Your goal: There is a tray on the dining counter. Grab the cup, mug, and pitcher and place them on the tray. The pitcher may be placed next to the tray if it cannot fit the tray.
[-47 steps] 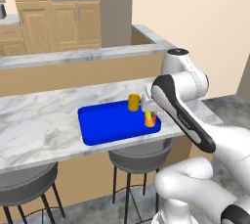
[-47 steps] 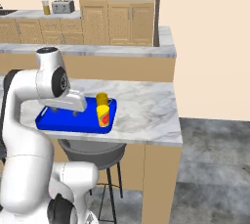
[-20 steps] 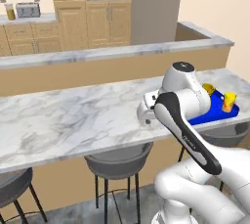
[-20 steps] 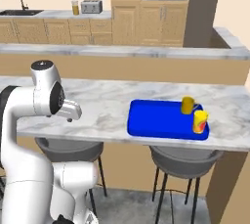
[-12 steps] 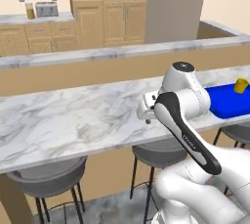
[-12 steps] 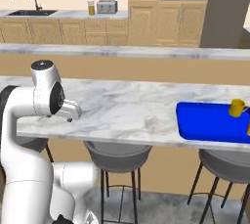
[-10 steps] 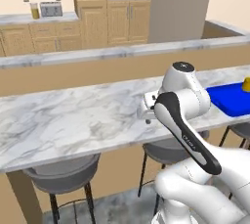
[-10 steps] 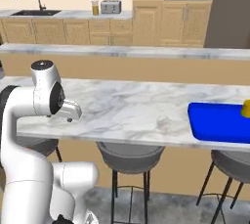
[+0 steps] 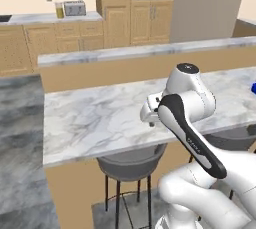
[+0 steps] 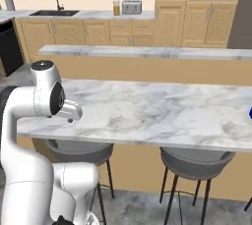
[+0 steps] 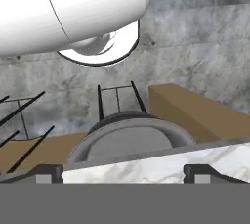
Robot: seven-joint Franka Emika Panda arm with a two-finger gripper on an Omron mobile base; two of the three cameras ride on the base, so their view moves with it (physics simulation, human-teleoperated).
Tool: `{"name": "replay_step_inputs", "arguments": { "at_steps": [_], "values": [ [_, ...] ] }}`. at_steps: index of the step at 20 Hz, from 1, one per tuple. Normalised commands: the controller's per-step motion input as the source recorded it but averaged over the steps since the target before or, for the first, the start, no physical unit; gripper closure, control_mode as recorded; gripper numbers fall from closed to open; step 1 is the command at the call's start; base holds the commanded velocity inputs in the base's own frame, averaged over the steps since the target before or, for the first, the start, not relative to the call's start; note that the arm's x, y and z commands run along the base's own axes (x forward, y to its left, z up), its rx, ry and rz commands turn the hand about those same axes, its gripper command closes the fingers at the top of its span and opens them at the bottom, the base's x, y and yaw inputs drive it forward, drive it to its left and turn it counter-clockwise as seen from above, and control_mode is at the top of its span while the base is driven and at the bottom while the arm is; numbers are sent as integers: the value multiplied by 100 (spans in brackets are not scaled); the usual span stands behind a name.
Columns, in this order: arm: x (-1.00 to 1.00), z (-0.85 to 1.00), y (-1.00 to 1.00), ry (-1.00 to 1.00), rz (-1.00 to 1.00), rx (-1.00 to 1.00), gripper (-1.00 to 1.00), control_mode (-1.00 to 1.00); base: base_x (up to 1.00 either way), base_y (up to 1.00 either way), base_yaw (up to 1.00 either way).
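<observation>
The dining counter [image 9: 100,115] [image 10: 162,108] runs across both base views, and its marble edge [image 11: 161,167] shows low in the hand view. A blue sliver of the tray [image 9: 253,88] [image 10: 250,116] sits at its far right. My gripper [image 9: 149,114] [image 10: 72,114] [image 11: 124,173] hangs over the counter's near edge, open, with nothing between its fingertips. A glass vessel with yellow-orange contents, seemingly the pitcher [image 9: 59,10] [image 10: 116,8], stands on the back kitchen worktop beside a toaster, far from the gripper. The cup and mug are out of view.
Grey stools [image 9: 131,160] [image 10: 78,151] [image 11: 129,142] stand under the counter's front. A raised marble ledge [image 9: 140,50] [image 10: 147,52] runs behind it. The toaster [image 9: 74,8] and a sink [image 10: 54,12] are on the far worktop.
The whole picture has shifted: the base has driven left along the counter, so the tray has slid to the right edge. The arm keeps its pose and the gripper stays open.
</observation>
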Motion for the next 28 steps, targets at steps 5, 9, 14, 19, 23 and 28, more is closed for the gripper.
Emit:
{"name": "replay_step_inputs", "arguments": {
  "at_steps": [5,9,14,19,23,28],
  "values": [
    [0,0,0,0,0,0,-100,100,0,100,0],
    [0,0,0,0,0,0,-100,100,0,100,0],
    [0,0,0,0,0,0,-100,100,0,100,0],
    [0,0,0,0,0,0,-100,100,6,100,-2],
    [0,0,0,0,0,0,-100,100,35,100,-12],
    [0,0,0,0,0,0,-100,100,75,92,-17]
  ]
}}
